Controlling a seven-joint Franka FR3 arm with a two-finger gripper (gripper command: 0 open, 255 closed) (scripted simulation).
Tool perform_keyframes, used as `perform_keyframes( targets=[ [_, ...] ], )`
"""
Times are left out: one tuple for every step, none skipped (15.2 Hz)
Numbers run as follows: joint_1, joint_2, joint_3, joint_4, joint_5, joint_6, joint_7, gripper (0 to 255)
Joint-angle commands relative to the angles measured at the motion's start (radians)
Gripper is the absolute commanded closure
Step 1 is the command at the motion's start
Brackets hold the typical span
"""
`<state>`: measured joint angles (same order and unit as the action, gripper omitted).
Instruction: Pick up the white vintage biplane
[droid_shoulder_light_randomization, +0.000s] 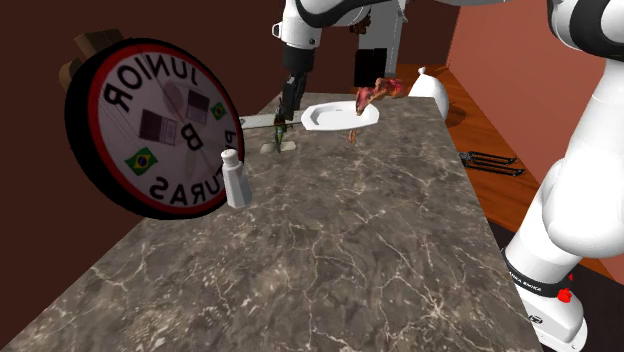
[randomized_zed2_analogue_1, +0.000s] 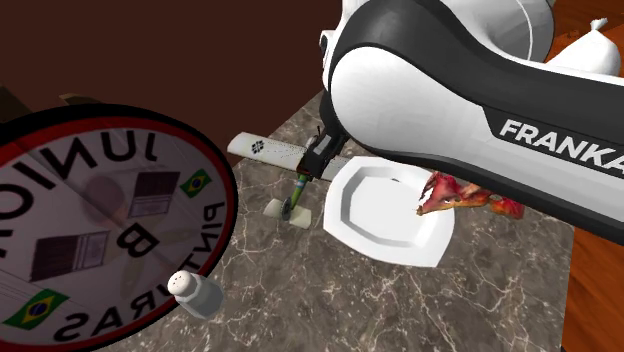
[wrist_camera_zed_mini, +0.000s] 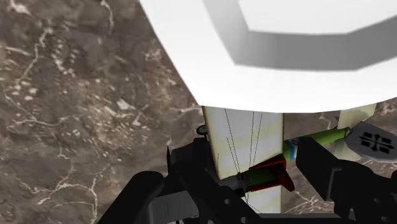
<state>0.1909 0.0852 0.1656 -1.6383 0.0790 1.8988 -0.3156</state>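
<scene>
The biplane (randomized_zed2_analogue_1: 268, 149) rests at the far edge of the marble table (droid_shoulder_light_randomization: 330, 240), beside the white plate. It has cream wings, a green fuselage (wrist_camera_zed_mini: 321, 136), a red nose (wrist_camera_zed_mini: 272, 174) and a pale tail (droid_shoulder_light_randomization: 283, 145). My black gripper (droid_shoulder_light_randomization: 288, 108) comes down on it from above. In the wrist view the fingers (wrist_camera_zed_mini: 318, 175) clasp the cream wing (wrist_camera_zed_mini: 242, 143) and red nose between them. The gripper (randomized_zed2_analogue_1: 322, 162) is shut on the plane's front section. The plane looks tipped steeply nose-up.
A white square plate (randomized_zed2_analogue_1: 385, 225) lies right next to the plane, and a red winged toy creature (randomized_zed2_analogue_1: 455, 193) stands on its far rim. A large round sign (droid_shoulder_light_randomization: 160, 125) leans at the shoulder view's left. A small shaker (droid_shoulder_light_randomization: 235, 180) stands in front of it. A white tied sack sits at the far corner.
</scene>
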Motion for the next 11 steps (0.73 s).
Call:
perform_keyframes(
  targets=[
    [-0.001,0.000,0.000,-0.005,0.001,0.001,-0.002,255],
    [-0.001,0.001,0.000,0.010,0.001,-0.013,-0.001,255],
    [0.000,0.002,0.000,0.025,0.000,-0.026,0.000,255],
    [0.000,0.004,0.000,0.041,-0.001,-0.040,0.002,255],
    [0.000,0.006,0.000,0.057,-0.001,-0.054,0.003,255],
    [0.000,0.008,0.000,0.073,-0.002,-0.068,0.004,255],
    [0.000,0.010,0.000,0.090,-0.003,-0.083,0.006,255],
    [0.000,0.013,0.000,0.107,-0.003,-0.097,0.007,255],
    [0.000,0.016,0.000,0.124,-0.004,-0.111,0.009,255],
    [0.001,0.019,0.000,0.142,-0.005,-0.126,0.010,255],
    [0.001,0.023,0.000,0.160,-0.006,-0.140,0.012,255]
  ],
)
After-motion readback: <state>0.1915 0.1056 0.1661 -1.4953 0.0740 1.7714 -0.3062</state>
